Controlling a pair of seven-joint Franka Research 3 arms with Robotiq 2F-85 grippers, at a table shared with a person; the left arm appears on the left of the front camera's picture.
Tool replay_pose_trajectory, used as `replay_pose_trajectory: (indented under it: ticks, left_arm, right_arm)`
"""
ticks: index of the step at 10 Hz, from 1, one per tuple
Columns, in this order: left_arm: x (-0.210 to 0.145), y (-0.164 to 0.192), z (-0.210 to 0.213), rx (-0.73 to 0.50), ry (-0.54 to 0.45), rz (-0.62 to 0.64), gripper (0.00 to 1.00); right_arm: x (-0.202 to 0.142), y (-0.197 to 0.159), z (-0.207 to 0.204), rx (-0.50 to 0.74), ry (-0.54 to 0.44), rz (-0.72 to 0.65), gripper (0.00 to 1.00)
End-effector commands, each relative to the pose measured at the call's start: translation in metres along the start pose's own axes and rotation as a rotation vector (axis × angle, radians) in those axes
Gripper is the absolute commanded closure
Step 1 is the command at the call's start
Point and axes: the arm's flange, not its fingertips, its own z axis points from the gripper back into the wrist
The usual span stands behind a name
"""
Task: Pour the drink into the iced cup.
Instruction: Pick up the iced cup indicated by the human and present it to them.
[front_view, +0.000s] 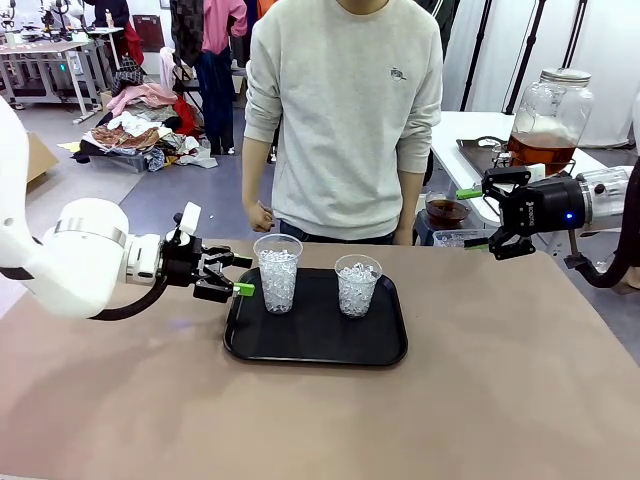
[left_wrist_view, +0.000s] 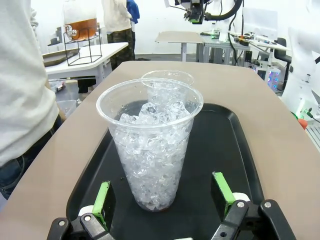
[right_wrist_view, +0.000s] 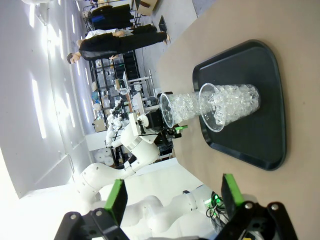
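Nearest me, the matte brown counter carries a shallow black plastic tray with rounded corners. My left end effector stands wide and empty, its green pads just short of a tall clear plastic cup packed with chunky ice. A second iced cup sits just beside it on the tray. I judge these cups thin, light and easily squashed, so I'd take one mid-wall, gently. My right end effector hangs wide and empty above the counter's far right. Beyond, on a white side table, the amber-brown drink fills the bottom of a bulbous glass jar with a metal lid. I reckon the jar is heavy, slick, breakable and too broad for my jaws.
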Motion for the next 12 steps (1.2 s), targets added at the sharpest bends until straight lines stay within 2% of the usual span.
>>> replay_pose_trajectory:
  ticks: [1,12]
  left_arm:
    - [0.000,0.000,0.000,0.000,-0.001,-0.001,0.00]
    - [-0.006,0.018,-0.022,-0.001,-0.039,-0.029,0.00]
  right_arm:
    - [0.000,0.001,0.000,0.000,-0.002,0.002,0.00]
    - [0.000,0.001,0.000,0.000,-0.002,0.002,0.00]
